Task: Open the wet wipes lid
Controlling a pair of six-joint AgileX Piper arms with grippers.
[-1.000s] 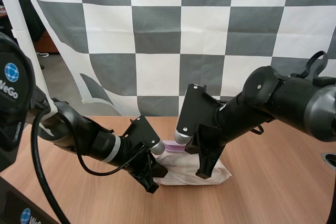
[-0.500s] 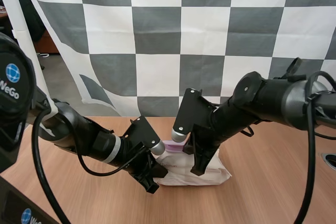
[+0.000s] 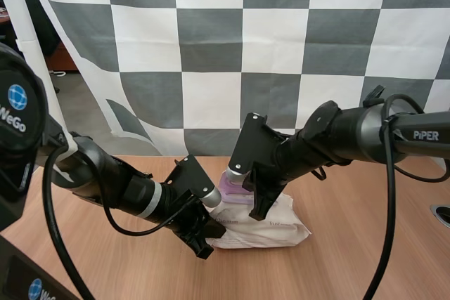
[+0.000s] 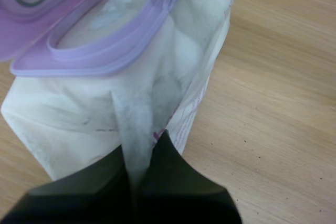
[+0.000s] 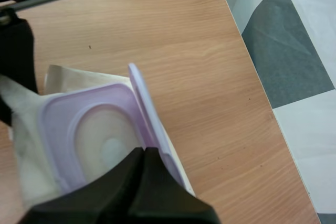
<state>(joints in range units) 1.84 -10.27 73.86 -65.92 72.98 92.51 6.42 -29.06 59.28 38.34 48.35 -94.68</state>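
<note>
**Wooden table, grey floor beyond**

A light-brown, wood-grained table (image 3: 365, 244) is spread across the high view. It is evenly lit, and only soft shadows are cast on it. A round, dark-rimmed opening (image 3: 441, 214) is set into the tabletop at its right edge. In the left wrist view, fine dark specks are scattered over the grain. Past the table's far left, a grey floor (image 3: 77, 107) is seen, with a reddish-brown piece of furniture (image 3: 60, 57) placed on it.

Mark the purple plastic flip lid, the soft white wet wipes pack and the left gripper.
purple lid (image 5: 142, 98): right wrist view, raised flap's edge.
wet wipes pack (image 4: 68, 114): left wrist view, bare white wrapper.
left gripper (image 4: 143, 150): left wrist view, between its fingertips.
</note>
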